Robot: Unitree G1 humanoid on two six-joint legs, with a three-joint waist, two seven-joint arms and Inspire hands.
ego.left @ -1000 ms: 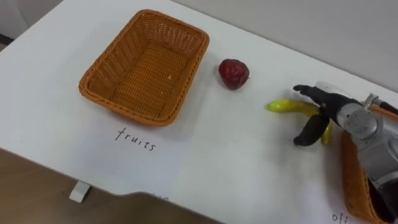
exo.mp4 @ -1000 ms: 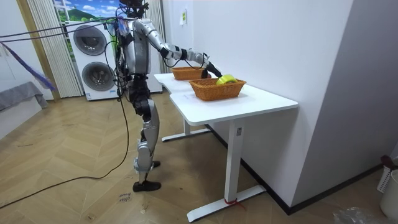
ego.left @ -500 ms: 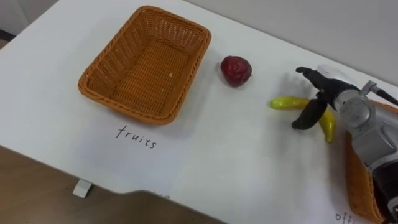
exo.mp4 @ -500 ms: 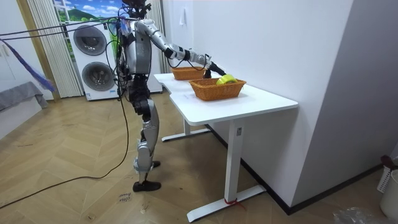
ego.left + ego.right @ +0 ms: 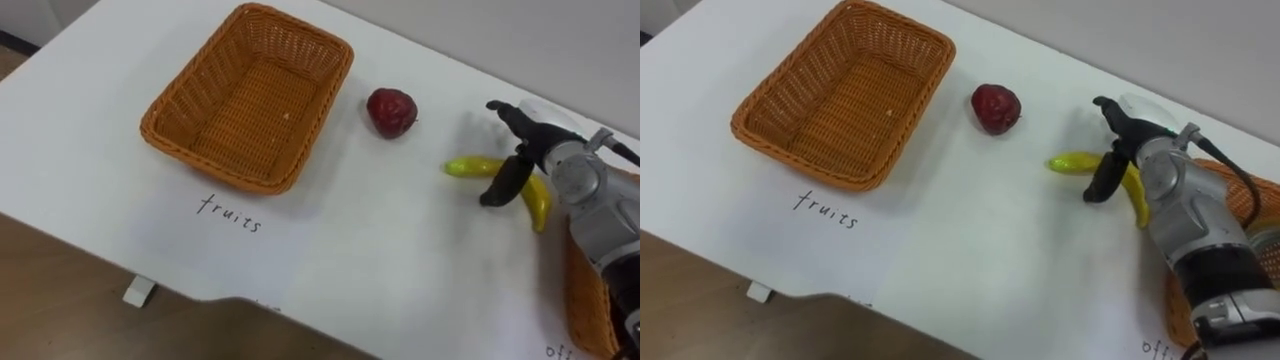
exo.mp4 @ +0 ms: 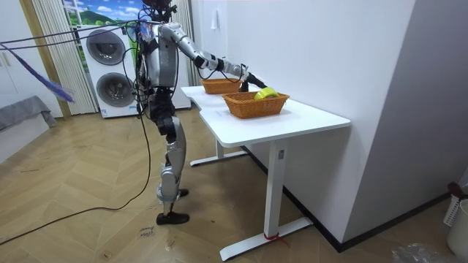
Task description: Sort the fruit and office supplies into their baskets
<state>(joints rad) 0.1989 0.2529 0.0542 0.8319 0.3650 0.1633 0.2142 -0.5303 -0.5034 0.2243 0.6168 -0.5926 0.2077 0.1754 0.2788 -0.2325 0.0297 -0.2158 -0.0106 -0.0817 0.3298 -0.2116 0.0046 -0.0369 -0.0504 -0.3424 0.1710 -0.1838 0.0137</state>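
A yellow banana (image 5: 468,167) lies on the white table (image 5: 380,240), right of a dark red apple (image 5: 391,110). My right hand (image 5: 522,150) hovers over the banana's middle. Its thumb hangs down on the near side and its fingers (image 5: 503,109) reach straight out past the far side, so the hand is open. The empty wicker fruit basket (image 5: 215,168) stands at the left above a handwritten label. A second wicker basket (image 5: 577,300) shows at the right edge, partly behind my forearm. In the room view I stand at the table's long side with the right arm stretched over it.
The table's near edge (image 5: 200,292) runs along the bottom of the left eye view, with wooden floor below it. In the room view the nearer basket (image 6: 256,106) holds something yellow-green. A wall runs along the table's far side.
The whole picture has shifted a little. My right hand has moved slightly toward the table's far side over the banana. The banana and apple have stayed in place.
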